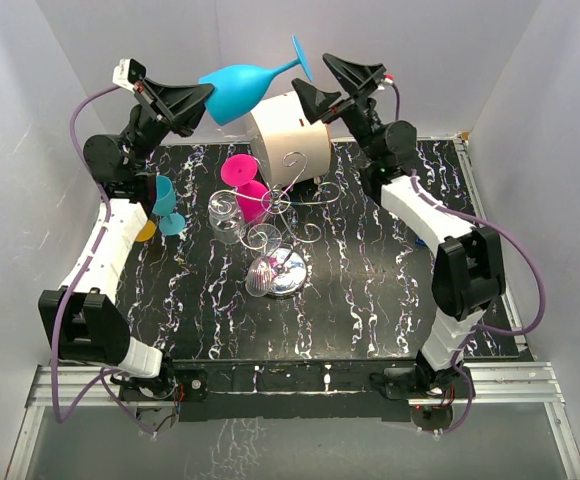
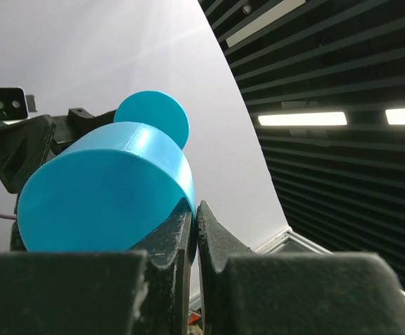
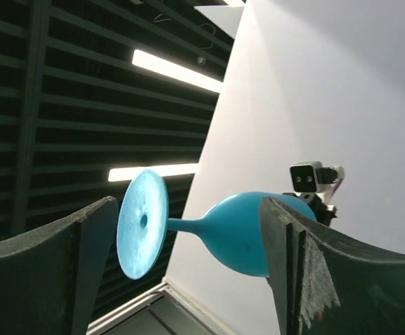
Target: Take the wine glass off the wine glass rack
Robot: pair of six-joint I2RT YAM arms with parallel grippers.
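Jaws of the left gripper [image 1: 198, 100] are pressed together on the rim wall of the blue wine glass [image 1: 235, 90], as is shown in the left wrist view, where the bowl [image 2: 105, 188] is pinched between the two fingers [image 2: 171, 241]. Jaws of the right gripper [image 1: 310, 75] are spread wide apart, one on each side of the stem and foot [image 3: 143, 223], and no contact with the glass is seen.

The wine glass is held on its side in the air above the far edge of the table, foot towards the right, well apart from the wine glass rack [image 1: 288, 280]. The rack is placed near the table centre on its round chrome base. Pink glasses [image 1: 242, 180] and a clear glass [image 1: 227, 215] are seen beside its wire scrolls, and a white drum [image 1: 290, 140] just beyond it.

The table [image 1: 370, 300] is surfaced in black with white marbled veins. It is enclosed by plain white walls [image 1: 550, 120]. A dark slatted ceiling with lit strip lights [image 2: 302, 118] is visible in both wrist views.
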